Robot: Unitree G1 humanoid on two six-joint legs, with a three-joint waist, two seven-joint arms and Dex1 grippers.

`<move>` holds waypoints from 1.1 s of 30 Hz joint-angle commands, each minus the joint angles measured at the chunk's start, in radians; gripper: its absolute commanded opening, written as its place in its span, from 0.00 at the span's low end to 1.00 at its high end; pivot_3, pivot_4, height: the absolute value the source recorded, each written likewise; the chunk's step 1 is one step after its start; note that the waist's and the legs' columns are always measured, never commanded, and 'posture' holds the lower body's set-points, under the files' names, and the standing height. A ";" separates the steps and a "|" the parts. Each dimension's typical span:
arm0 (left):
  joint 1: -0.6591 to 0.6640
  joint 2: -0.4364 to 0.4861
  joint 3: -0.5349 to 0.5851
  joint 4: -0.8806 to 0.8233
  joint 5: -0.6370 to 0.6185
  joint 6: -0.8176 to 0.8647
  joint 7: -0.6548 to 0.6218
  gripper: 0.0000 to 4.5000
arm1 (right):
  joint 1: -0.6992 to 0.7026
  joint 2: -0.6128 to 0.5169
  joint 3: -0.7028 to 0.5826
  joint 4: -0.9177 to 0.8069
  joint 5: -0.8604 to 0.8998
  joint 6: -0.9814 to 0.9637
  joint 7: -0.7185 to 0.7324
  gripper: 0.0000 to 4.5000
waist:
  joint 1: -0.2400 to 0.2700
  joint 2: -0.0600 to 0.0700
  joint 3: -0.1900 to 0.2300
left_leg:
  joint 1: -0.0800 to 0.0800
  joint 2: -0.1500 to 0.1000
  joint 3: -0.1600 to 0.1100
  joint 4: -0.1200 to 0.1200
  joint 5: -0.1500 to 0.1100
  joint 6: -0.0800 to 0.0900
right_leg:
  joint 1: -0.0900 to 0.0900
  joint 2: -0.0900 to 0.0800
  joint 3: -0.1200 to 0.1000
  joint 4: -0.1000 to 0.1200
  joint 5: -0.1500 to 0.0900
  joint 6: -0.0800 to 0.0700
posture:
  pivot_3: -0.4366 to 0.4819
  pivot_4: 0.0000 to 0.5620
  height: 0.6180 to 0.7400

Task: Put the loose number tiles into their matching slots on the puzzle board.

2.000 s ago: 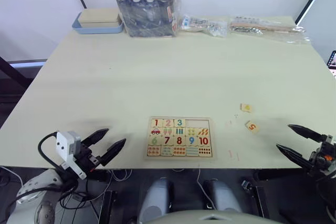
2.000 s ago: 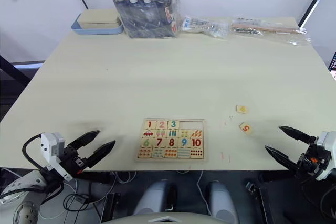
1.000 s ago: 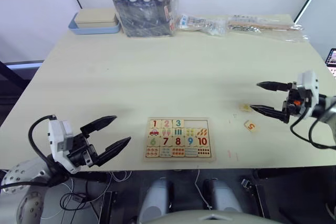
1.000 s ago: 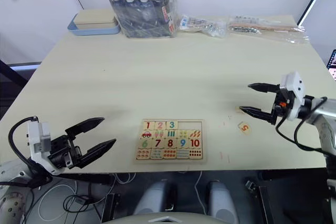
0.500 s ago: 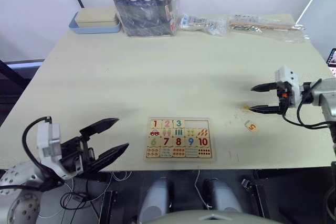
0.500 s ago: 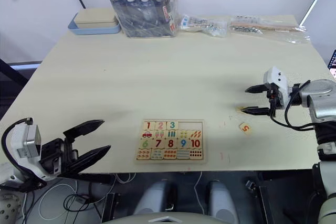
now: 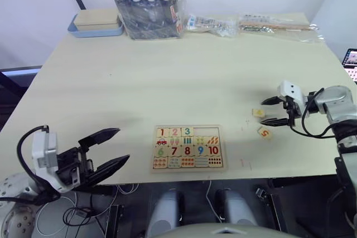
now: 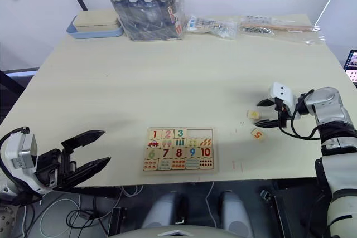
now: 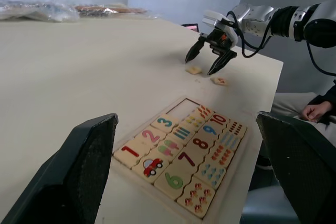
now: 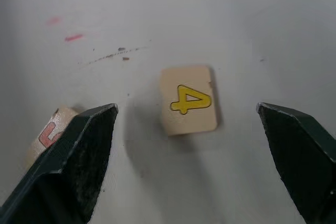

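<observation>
Two loose pale wooden square tiles lie on the pale desk (image 7: pixel 167 76): a yellow 4 tile (image 10: pixel 188 100) and a red 5 tile (image 7: pixel 264 133), right of the flat rectangular wooden puzzle board (image 7: pixel 187 147). The right end effector (image 7: pixel 273 111) hovers wide open around the 4. The left end effector (image 7: pixel 110 147), also wide open, holds nothing near the desk's near-left edge.

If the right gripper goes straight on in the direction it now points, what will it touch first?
Most likely the 4 tile. The open right gripper points at it, with the tile centred between its two black fingers. The 5 tile lies off to one side.
</observation>
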 commanded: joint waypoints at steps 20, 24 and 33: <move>0.004 -0.006 0.024 0.035 0.031 -0.050 -0.044 1.00 | 0.020 0.007 -0.036 -0.014 -0.012 -0.085 -0.037 0.19 | -0.003 0.000 0.000 | 0.000 0.000 -0.001 -0.001 0.000 0.000 | 0.000 -0.007 0.000 0.000 0.000 -0.001 | 0.48 0.27 1.00; 0.006 -0.014 0.022 0.047 0.039 -0.064 -0.054 1.00 | 0.025 -0.004 -0.056 -0.087 0.018 -0.067 -0.018 0.19 | -0.003 0.000 0.000 | 0.000 0.000 -0.001 -0.001 0.000 0.000 | 0.000 -0.009 0.000 0.000 0.001 -0.001 | 0.48 0.27 1.00; 0.016 -0.019 0.030 0.077 0.045 -0.090 -0.080 1.00 | 0.070 -0.090 0.009 -0.860 0.046 0.530 -0.039 0.19 | -0.001 0.004 0.001 | -0.003 0.001 -0.001 -0.003 -0.001 -0.001 | -0.005 -0.033 -0.029 0.000 0.002 -0.003 | 0.48 0.27 1.00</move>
